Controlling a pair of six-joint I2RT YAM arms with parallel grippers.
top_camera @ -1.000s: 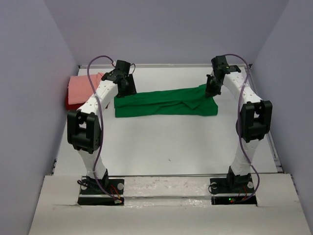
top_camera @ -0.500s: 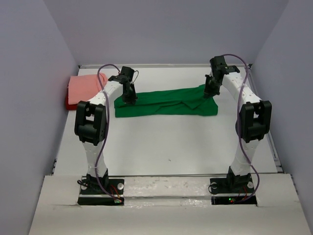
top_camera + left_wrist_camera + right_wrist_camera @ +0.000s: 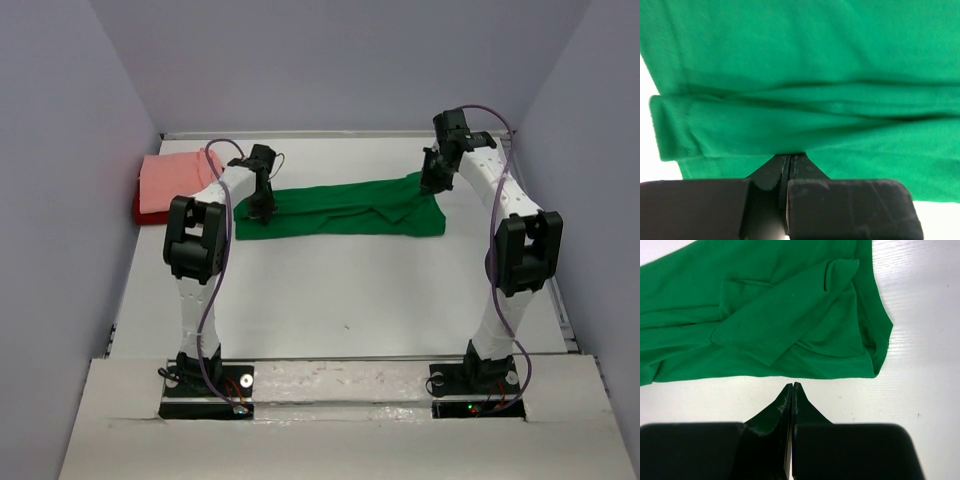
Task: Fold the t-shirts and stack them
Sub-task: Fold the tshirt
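A bright green t-shirt lies folded into a long strip across the far half of the table. My left gripper is down on its left end. In the left wrist view the jaws are shut, their tips buried in a fold of the green cloth. My right gripper hangs by the strip's far right corner. It is shut on nothing, its tips over bare table just short of the shirt's hem. A salmon pink t-shirt rests folded on a dark red t-shirt at the far left.
The white table is boxed in by lavender walls on the left, right and far sides. The pink and red stack sits against the left wall. Both arm bases stand at the near edge.
My left arm moved straight down onto the green shirt's left end, and its jaws went from open to shut. The right arm barely shifted and stayed shut.
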